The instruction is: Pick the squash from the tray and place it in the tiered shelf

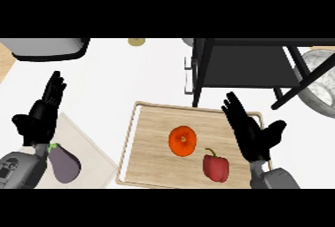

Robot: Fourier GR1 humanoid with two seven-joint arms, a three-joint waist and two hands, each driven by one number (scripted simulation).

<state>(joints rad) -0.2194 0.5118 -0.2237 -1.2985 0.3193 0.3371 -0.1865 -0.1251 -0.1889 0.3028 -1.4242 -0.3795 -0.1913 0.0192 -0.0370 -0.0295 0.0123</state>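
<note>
An orange round squash (182, 141) lies near the middle of the wooden tray (147, 133). My right hand (252, 133) hovers over the tray's right side, fingers straight and open, a little to the right of the squash and holding nothing. The black tiered shelf (245, 66) stands just behind the tray, at the upper right. At the left of the view my left hand (39, 117) stays open with fingers up, away from the tray.
A red bell pepper (216, 167) lies on the tray near my right forearm. A purple eggplant (64, 163) rests on a white board (91, 155) at the lower left. A grey container (49, 48) sits far left, a metal bowl (321, 80) far right.
</note>
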